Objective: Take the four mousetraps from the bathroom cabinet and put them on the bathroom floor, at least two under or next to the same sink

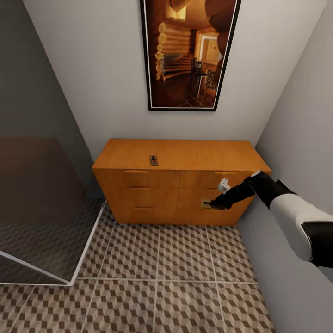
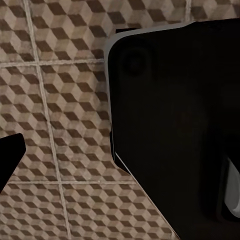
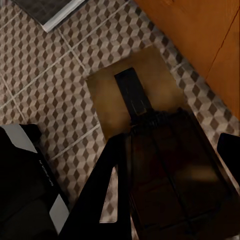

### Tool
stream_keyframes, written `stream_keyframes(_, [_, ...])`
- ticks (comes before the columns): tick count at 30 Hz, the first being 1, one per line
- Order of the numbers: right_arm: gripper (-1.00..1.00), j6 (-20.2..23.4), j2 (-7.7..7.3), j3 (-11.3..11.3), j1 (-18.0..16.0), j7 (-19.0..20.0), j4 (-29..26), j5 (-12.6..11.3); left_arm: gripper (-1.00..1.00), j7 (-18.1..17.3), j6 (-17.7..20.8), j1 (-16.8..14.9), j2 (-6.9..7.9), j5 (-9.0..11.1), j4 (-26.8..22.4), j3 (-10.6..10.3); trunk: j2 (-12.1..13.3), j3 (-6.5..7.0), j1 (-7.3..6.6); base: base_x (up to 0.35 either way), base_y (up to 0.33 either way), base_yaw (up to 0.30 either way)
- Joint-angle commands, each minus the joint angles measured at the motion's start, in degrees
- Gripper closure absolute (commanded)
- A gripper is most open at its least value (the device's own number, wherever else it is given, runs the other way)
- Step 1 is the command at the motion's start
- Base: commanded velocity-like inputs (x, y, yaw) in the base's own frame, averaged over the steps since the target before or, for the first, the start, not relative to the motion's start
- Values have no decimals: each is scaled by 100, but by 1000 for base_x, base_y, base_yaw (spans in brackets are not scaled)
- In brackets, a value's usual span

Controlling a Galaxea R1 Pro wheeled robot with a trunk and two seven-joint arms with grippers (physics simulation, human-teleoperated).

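The orange-brown cabinet stands against the back wall, its drawers closed. One mousetrap lies on its top, left of centre. My right gripper is in front of the right column of drawers, shut on a second mousetrap. In the right wrist view this mousetrap is a tan plate with a dark bar, sticking out from the gripper above the bathroom floor, with the cabinet beside it. The left wrist view looks down at the bathroom floor and a dark part of my own body.
A tinted glass shower screen with a white base rail stands at the left. A grey wall runs close along the right, beside my right arm. A framed picture hangs above the cabinet. Patterned floor lies open in front.
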Motion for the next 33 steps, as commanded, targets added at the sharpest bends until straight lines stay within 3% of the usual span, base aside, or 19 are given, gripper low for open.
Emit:
stream_keyframes(1, [100, -228, 1, 21, -3, 1, 268, -14, -100, 6, -37, -9, -3, 42, 22, -51, -11, -10, 2, -44, 8, 0])
stream_keyframes(7, [100, -1473, 2, 21, 80, -472, 1215, -20, -100, 6, -37, -9, -3, 42, 22, -52, -11, -10, 2, -18, 3, 0])
stream_keyframes(10, [100, -1864, 2, 21, 503, -742, 1343, -22, -100, 6, -37, -9, -4, 43, 22, -52, -11, -10, 2, -4, 1, 0])
stream_keyframes(12, [100, -2077, 5, 21, 1028, -980, 1394, -17, -100, 6, -37, -9, -3, 44, 22, -52, -11, -10, 2, -2, 0, 0])
stream_keyframes(16, [100, -2492, 7, 21, 1586, -1312, 1417, -18, -100, 6, -37, -9, -5, 41, 22, -51, -11, -10, 2, 0, 0, 0])
stream_keyframes(20, [100, -3325, 69, 21, 2575, -1990, 1426, -22, -100, 6, -111, -9, 3, 45, 22, -48, -11, -10, 2, 0, 0, 0])
stream_keyframes(24, [100, -3702, 166, 21, 3277, -2578, 1433, -20, -100, 6, -160, -9, -1, 46, 27, -50, -11, -10, 2, 0, 0, 0])
stream_keyframes(33, [100, -4494, 310, 19, 4733, -3283, 1437, -22, -100, 6, -177, -9, -2, 47, 31, -51, -11, -10, 2, 0, 0, 0])
